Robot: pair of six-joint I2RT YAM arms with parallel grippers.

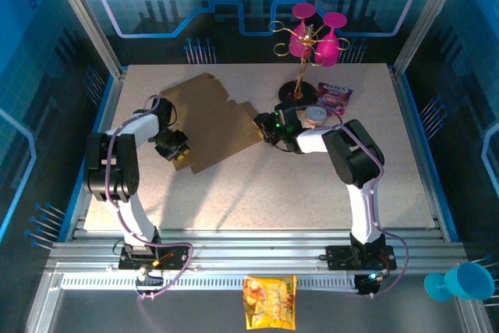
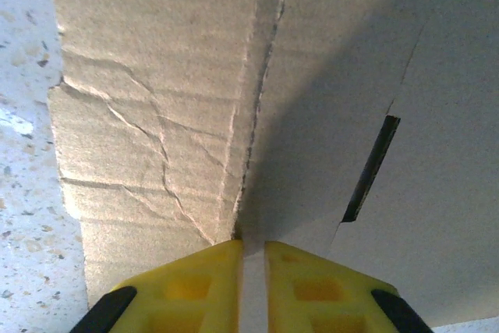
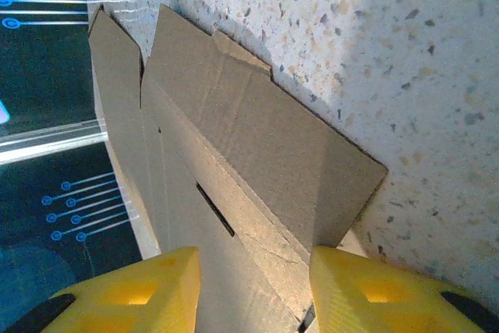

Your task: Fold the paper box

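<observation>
Paper box (image 1: 212,118) lies mostly flat, unfolded, on speckled table (image 1: 257,193), left of centre, w/ long axis running far-left to near-right. L gripper (image 1: 175,152) is at the box's near-left edge; in L wrist view its yellow fingers (image 2: 195,282) are pinched nearly together on the cardboard (image 2: 156,115), resting on the sheet right at a fold line. The panel left of that line is creased and wrinkled, and the panel to its right has a narrow slot (image 2: 370,169). R gripper (image 1: 265,127) is at the box's right edge. In R wrist view its jaws stand well apart astride the cardboard (image 3: 257,138), w/ one flap tilted up between them; not clamped. Far side of table: gold stand w/ pink goblets (image 1: 312,37), purple snack packet (image 1: 335,97) beside it. Yellow-orange snack bag (image 1: 270,302) lies off the table by the arm bases.
</observation>
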